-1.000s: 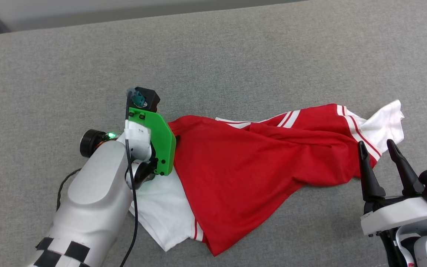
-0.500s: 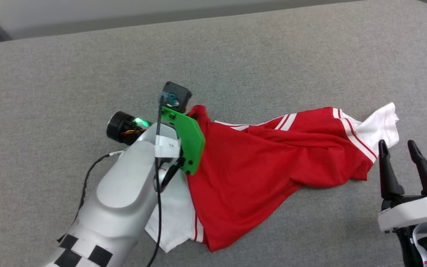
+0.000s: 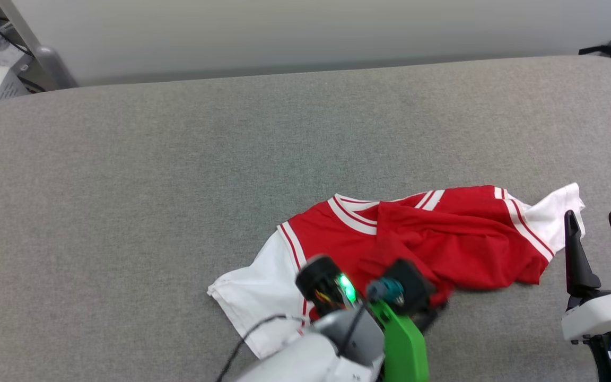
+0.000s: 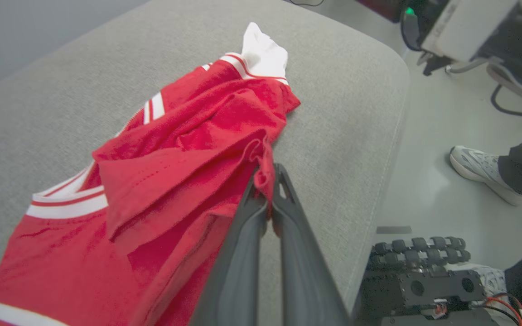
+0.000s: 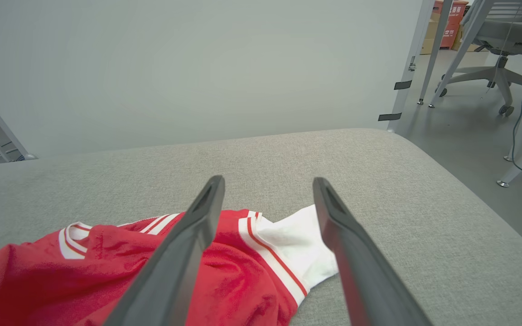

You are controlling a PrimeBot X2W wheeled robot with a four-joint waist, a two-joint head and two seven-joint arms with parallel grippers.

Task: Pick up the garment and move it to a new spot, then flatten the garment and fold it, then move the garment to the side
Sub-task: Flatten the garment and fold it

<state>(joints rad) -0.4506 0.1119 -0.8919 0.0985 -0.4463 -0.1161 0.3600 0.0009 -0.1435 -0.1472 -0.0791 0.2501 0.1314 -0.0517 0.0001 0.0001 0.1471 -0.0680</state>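
L end effector (image 4: 268, 181), wide open a sec ago, is now pinching shut on a red hem fold of the red-and-white shirt (image 3: 443, 239), which is lying crumpled on the grey desk (image 3: 178, 159); pickup is looking underway. R end effector (image 3: 594, 220) is idling agape, empty, beside the white sleeve (image 3: 549, 220).

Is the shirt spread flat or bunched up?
Bunched: the garment lies in folds, red body lapped over itself, its edge pinched in the shut left claw.
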